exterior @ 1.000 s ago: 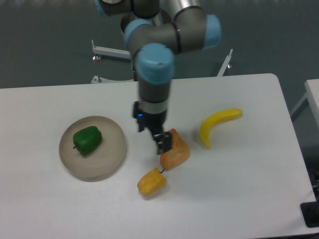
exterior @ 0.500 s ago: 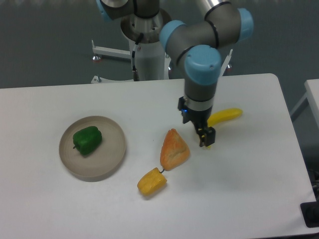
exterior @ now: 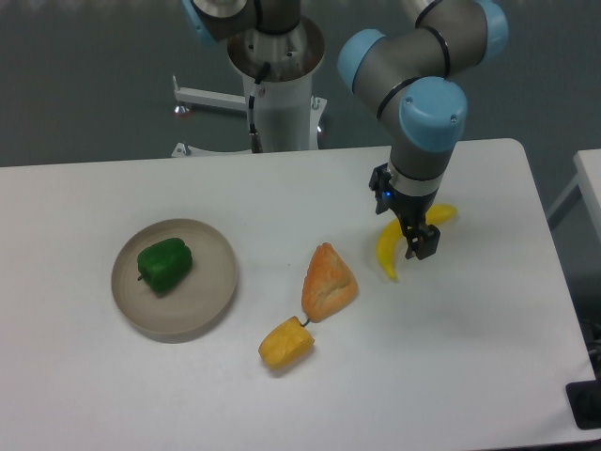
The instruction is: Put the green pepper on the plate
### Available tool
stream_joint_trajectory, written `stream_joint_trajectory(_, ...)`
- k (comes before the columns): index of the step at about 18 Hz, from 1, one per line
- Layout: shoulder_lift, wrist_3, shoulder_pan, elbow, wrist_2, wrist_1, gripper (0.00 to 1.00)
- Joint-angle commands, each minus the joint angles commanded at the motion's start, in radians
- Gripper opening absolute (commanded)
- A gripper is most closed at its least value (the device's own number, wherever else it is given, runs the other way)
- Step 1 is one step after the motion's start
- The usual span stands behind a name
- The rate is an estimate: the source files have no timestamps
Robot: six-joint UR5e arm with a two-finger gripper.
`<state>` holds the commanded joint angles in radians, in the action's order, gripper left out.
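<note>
The green pepper is a glossy dark-green lump lying inside the round beige-grey plate at the left of the white table. My gripper hangs far to the right of the plate, over the banana, pointing down. It holds nothing that I can see. Its fingers are wide apart.
A yellow banana lies partly under the gripper at the right. An orange wedge-shaped piece sits mid-table, with a yellow-orange pepper just below it. The robot base stands behind the table.
The arm has swung right, from beside the orange wedge to above the banana. The green pepper stays on the plate, unmoved.
</note>
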<state>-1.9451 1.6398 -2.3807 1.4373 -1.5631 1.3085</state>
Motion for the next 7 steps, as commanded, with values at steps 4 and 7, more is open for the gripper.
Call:
stream_joint_trajectory(4, 0.003, 0.002, -0.012, 0.006, 0.006, 0.002, 1.0)
stream_joint_trajectory(7, 0.003, 0.002, -0.012, 0.006, 0.006, 0.002, 1.0)
